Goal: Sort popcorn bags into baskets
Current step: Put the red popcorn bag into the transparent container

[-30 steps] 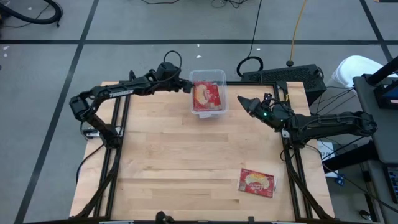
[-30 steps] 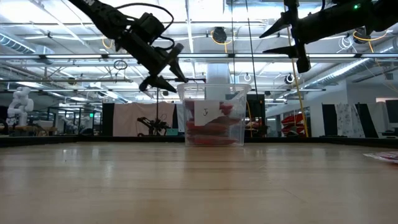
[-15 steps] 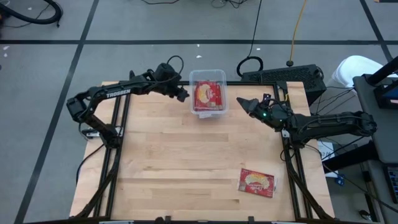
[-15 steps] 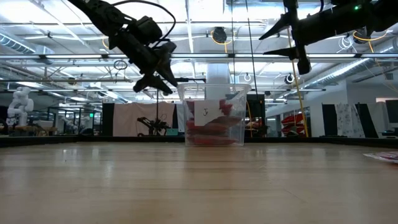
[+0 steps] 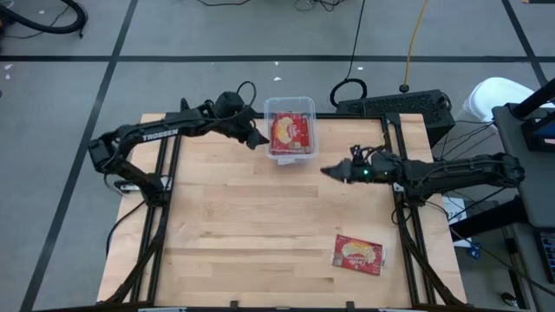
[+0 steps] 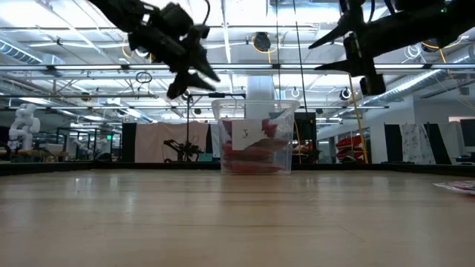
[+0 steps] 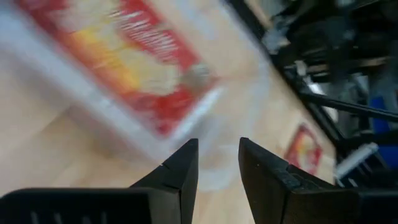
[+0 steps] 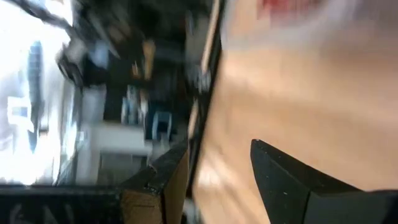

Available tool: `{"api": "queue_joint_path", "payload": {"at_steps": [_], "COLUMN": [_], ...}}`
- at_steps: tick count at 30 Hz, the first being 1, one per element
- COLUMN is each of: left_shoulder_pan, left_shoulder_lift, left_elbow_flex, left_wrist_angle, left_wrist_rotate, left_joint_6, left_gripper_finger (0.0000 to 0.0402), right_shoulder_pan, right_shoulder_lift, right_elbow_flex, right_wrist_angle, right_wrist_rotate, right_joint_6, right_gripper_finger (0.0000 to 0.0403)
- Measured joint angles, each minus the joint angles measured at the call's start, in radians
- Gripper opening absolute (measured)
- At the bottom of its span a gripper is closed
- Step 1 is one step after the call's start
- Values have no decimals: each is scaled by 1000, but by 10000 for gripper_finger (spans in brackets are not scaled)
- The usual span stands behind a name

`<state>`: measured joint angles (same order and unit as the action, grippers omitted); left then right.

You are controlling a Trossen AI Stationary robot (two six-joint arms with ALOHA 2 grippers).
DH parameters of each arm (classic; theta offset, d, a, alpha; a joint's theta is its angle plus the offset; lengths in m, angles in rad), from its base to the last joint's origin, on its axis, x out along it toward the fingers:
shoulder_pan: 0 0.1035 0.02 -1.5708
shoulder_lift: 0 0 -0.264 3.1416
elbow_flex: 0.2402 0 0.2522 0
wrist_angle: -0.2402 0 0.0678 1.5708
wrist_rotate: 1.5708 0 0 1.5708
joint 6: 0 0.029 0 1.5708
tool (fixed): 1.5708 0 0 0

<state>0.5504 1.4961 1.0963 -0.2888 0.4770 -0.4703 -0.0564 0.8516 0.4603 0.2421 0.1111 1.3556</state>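
Observation:
A clear basket (image 5: 286, 100) stands at the table's far edge, with a red popcorn bag (image 5: 290, 132) lying picture side up inside it. A second popcorn bag (image 5: 358, 254) lies flat on the wood near the front right. My left gripper (image 5: 258, 140) hovers just left of the basket, above the table. Its fingers (image 7: 180, 171) are a narrow gap apart with nothing between them. My right gripper (image 5: 327, 172) hangs in the air right of the basket, pointing toward the table's left. It is open and empty (image 8: 217, 162).
A black keyboard-like unit (image 5: 395, 106) and cables lie just past the far right corner. Black frame rails (image 5: 160, 217) run along the left and right sides. Bare wood (image 5: 260, 225) spans the middle and the near left.
My left gripper has drawn back from the basket's left rim toward the near edge, tipped up more level, and its fingers have come closer together. My right gripper has swung toward the near edge and the table's left, sinking a little.

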Motion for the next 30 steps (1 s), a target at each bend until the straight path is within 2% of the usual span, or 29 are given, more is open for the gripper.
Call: {"api": "queue_joint_path", "payload": {"at_steps": [4, 8, 13, 20, 25, 30], "left_shoulder_pan": [-103, -229, -407, -649, -732, -772], "left_shoulder_lift": [-52, -87, -91, -90, -91, -83], "left_elbow_flex": [0, 0, 0, 0, 0, 0], "left_wrist_angle": [4, 9, 6, 45, 80, 76], "left_wrist_rotate": [-46, -138, -244, -503, -586, -611], "left_joint_6": [-38, -111, -214, -328, -380, -416], "left_gripper_finger": [117, 117, 117, 117, 117, 117], "right_shoulder_pan": [58, 166, 346, 581, 668, 687], "right_shoulder_lift": [0, 0, 0, 8, 32, 88], "right_elbow_flex": [0, 0, 0, 0, 0, 0], "right_wrist_angle": [-71, -110, -191, -374, -569, -701], "right_wrist_rotate": [-143, -222, -217, -218, -228, -314], "right_joint_6": [60, 119, 190, 311, 365, 320], "right_gripper_finger": [166, 166, 157, 126, 106, 85]}}
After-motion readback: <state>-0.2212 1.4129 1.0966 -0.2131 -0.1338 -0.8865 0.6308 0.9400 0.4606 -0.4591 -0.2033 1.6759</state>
